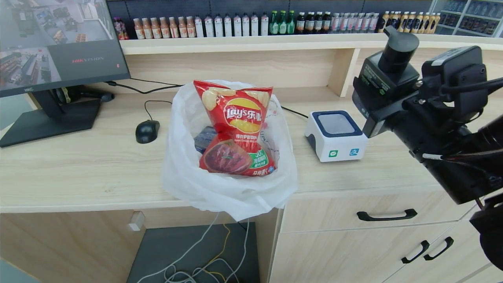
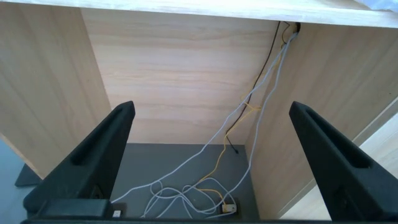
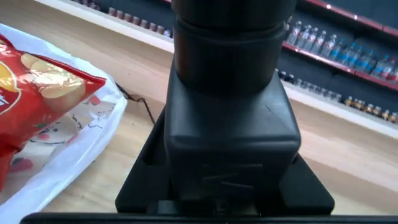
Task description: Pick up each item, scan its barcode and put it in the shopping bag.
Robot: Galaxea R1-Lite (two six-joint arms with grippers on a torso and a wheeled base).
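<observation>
Now, right gripper [image 1: 393, 104] clamped on the black bottle [image 1: 387, 74] upper right, left gripper [image 2: 211, 112] spread, I'd face its barcode flat to the scanner [image 1: 336, 135].

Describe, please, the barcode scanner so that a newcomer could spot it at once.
On the light wooden counter, look just to the robot's right of the white shopping bag. The scanner is a small white box with a dark blue frame round its top window, unlike the black mouse on the bag's other side.
</observation>
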